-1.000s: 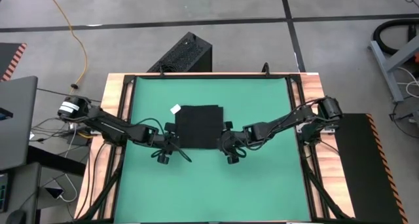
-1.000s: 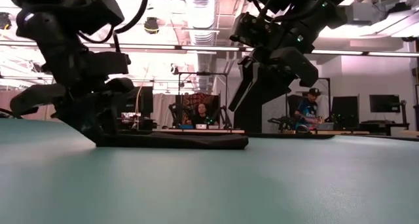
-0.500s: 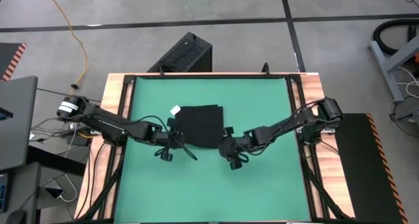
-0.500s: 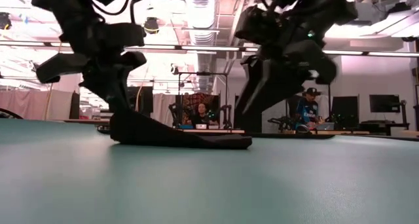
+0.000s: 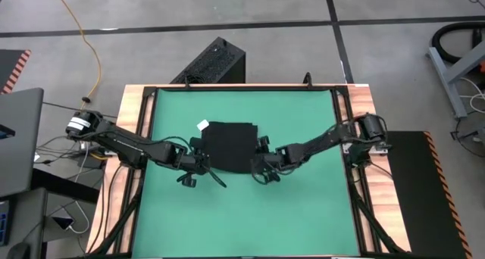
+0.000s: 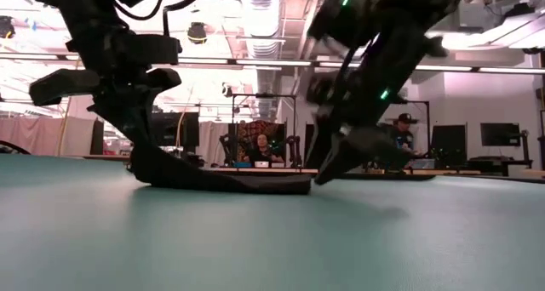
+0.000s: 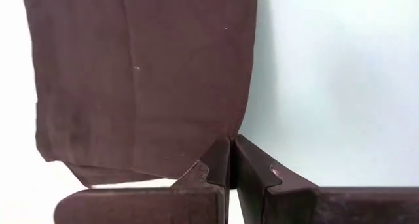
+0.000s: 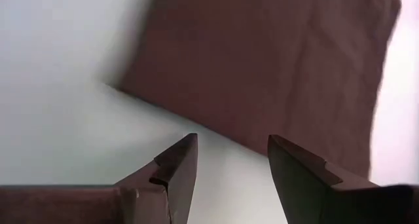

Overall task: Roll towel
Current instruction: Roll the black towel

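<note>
The black towel (image 5: 229, 144) lies on the green mat (image 5: 303, 206) at mid-table, its white tag (image 5: 202, 126) at the far left corner. My left gripper (image 5: 203, 162) is at the towel's near left corner and is shut on it (image 7: 230, 145). My right gripper (image 5: 261, 166) is low over the mat just short of the towel's near right corner. Its fingers are open (image 8: 229, 152), with bare mat between them and the towel's edge (image 8: 196, 122). In the low view the towel (image 6: 230, 182) slopes up toward the left gripper (image 6: 140, 155). My left gripper pinches the towel's near left corner (image 7: 222, 129) between its two fingers. The fingers slant down onto it from the near left. That corner is raised off the mat (image 6: 157, 168). The cloth slopes down from it, and its right part (image 6: 272, 186) lies flat. Whether it holds one layer or several, I cannot tell.
A hard black ribbed box (image 5: 212, 62) stands on the floor beyond the table's far edge. The wooden table frame (image 5: 129, 138) borders the mat. Bare mat stretches toward the near edge (image 5: 242, 221). People sit at desks in the room behind (image 6: 260, 148).
My left gripper has shut on the towel's near left corner and risen, lifting that corner while the rest of the towel stays flat. My right gripper has come down toward the towel's near right corner and rolled, still open.
</note>
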You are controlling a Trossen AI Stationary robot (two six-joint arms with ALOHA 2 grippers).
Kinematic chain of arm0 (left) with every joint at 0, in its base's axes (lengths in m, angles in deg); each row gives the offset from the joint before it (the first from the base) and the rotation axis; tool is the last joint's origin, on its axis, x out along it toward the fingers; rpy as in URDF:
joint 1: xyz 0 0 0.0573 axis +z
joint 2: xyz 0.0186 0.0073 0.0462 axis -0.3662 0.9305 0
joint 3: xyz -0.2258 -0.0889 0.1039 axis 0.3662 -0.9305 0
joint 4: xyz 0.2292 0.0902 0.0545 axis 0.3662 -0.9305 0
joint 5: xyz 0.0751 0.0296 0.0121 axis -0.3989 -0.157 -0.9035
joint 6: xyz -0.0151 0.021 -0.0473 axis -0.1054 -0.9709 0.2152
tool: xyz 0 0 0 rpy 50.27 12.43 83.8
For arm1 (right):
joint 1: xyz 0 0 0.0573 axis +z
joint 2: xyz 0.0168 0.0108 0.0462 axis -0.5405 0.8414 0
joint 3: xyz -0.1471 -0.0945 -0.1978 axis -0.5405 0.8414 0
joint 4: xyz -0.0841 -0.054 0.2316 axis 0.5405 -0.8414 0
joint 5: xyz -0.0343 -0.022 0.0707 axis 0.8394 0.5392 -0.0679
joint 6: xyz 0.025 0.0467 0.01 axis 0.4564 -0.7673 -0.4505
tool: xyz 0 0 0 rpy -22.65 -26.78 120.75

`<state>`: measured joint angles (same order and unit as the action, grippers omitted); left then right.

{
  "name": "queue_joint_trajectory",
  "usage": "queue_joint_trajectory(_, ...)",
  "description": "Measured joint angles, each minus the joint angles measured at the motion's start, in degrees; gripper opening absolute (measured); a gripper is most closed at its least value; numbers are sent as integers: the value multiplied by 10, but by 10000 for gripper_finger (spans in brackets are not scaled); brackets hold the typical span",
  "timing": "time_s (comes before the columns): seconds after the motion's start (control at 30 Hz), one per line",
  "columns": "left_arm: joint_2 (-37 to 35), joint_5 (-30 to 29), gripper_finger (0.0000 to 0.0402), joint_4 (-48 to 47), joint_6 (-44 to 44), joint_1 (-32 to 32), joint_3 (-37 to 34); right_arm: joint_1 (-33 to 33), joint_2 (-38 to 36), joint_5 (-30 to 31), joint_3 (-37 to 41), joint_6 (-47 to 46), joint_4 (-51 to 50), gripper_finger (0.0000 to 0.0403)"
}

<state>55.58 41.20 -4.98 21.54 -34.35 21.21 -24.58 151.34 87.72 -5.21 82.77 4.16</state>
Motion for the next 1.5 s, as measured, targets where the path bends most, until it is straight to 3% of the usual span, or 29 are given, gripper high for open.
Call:
queue_joint_trajectory(0.37, 0, -1, 2, -51, 17, -25, 0, -80, 5, -2, 0, 120, 33, 207)
queue_joint_trajectory(0.57, 0, -1, 2, -50, 26, -26, -1, -115, 6, -40, 0, 176, 59, 207)
queue_joint_trajectory(0.87, 0, -1, 2, -60, 33, -26, -3, -145, 6, -53, 0, 218, 53, 203)
queue_joint_trajectory(1.23, 0, -1, 2, -60, 31, -26, -3, -170, 6, -83, 0, 242, 80, 155)
queue_joint_trajectory(1.5, 0, -2, 2, -59, 26, -26, -3, -177, 34, -96, -3, 252, 95, 141)
